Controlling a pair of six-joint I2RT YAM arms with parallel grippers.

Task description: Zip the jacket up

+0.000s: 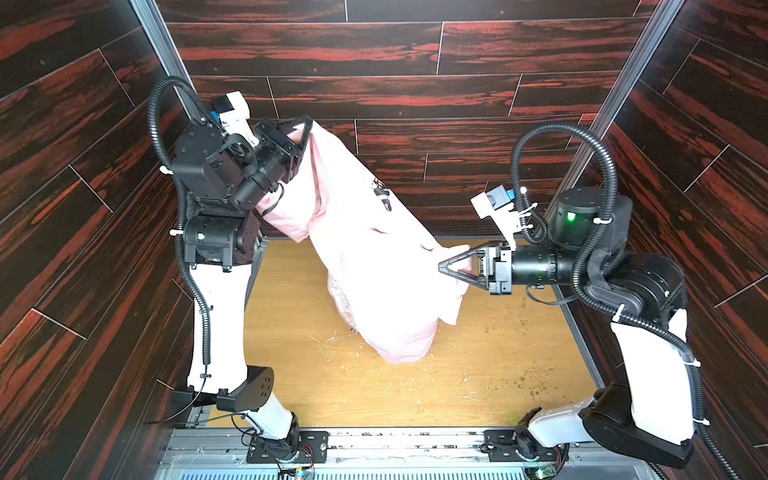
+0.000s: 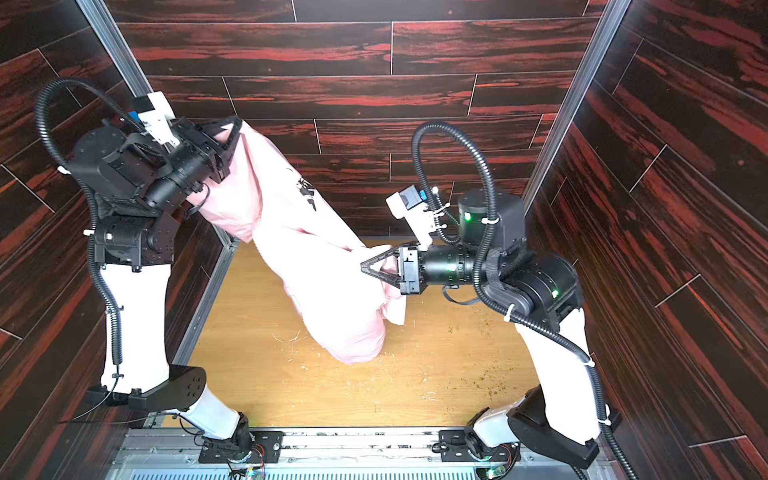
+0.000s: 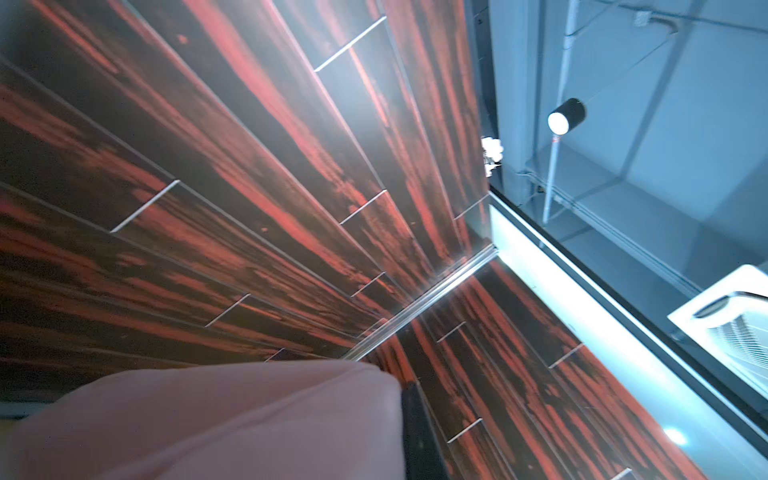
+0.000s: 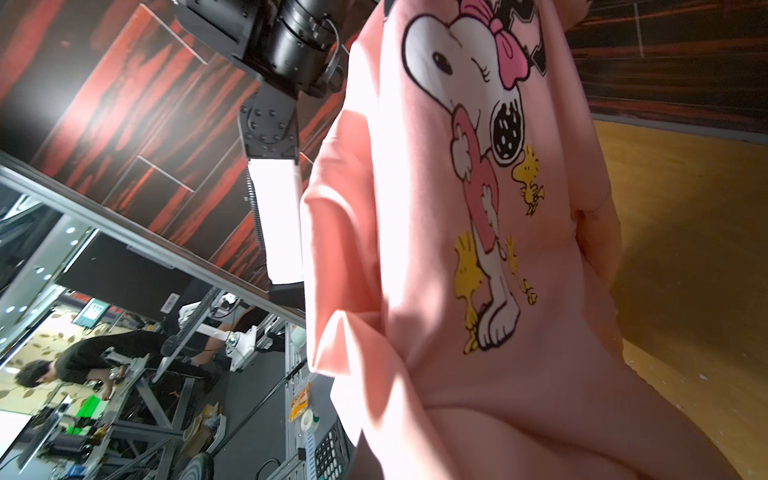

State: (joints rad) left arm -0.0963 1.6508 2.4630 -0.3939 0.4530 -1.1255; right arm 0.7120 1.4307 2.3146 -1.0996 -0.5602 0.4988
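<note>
A light-pink jacket [image 1: 365, 266] is hanging in the air above the wooden bench [image 1: 519, 374], stretched on a slant between two robot arms. The left gripper [image 1: 306, 124], raised high near the bench's back-left corner, is pinching the upper end of the garment, its jaws closed on the fabric. The right gripper [image 1: 444, 264], reaching in level from the bench's right edge, is clamping a bunched fold at the lower end, with cloth spilling out between its jaws.

The jacket's middle is sagging in a rounded bulge over the centre of the bench. Whether it is touching the surface cannot be told from either top view.

In the right wrist view the jacket [image 4: 540, 395] is filling most of the picture, showing a cartoon print [image 4: 478, 166] of a white dog with a pink bow and small yellow birds. In the left wrist view only a pink fold of the jacket [image 3: 228, 424] is showing beside one black finger [image 3: 415, 436], against dark red-streaked wall panels [image 3: 208, 208]. Pale scraps [image 1: 328, 336] are lying scattered across the bench.
</note>
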